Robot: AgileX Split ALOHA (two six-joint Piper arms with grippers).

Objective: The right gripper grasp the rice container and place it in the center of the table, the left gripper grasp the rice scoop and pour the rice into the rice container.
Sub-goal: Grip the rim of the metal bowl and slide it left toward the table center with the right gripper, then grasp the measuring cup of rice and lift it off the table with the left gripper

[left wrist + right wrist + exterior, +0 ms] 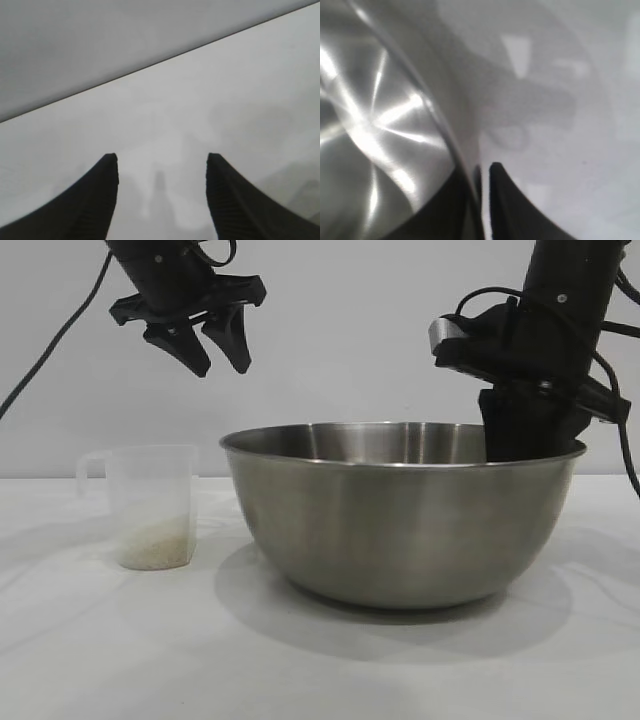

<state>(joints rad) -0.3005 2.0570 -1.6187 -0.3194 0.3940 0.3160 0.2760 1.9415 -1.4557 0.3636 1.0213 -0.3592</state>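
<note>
The rice container [400, 520] is a wide steel bowl standing on the white table [100, 640] near its middle. My right gripper [525, 435] is shut on the bowl's far right rim, one finger inside the bowl and one outside; in the right wrist view the rim [445, 130] runs between the two fingers of the right gripper [482, 172]. The rice scoop [150, 505], a translucent cup with a loop handle, stands left of the bowl with rice [158, 542] in its bottom. My left gripper [218, 352] hangs open and empty above the scoop; the left wrist view [162, 162] shows only bare table between its fingers.
A plain white wall stands behind the table. Black cables hang from both arms at the upper left and right. Bare tabletop lies in front of the bowl and scoop.
</note>
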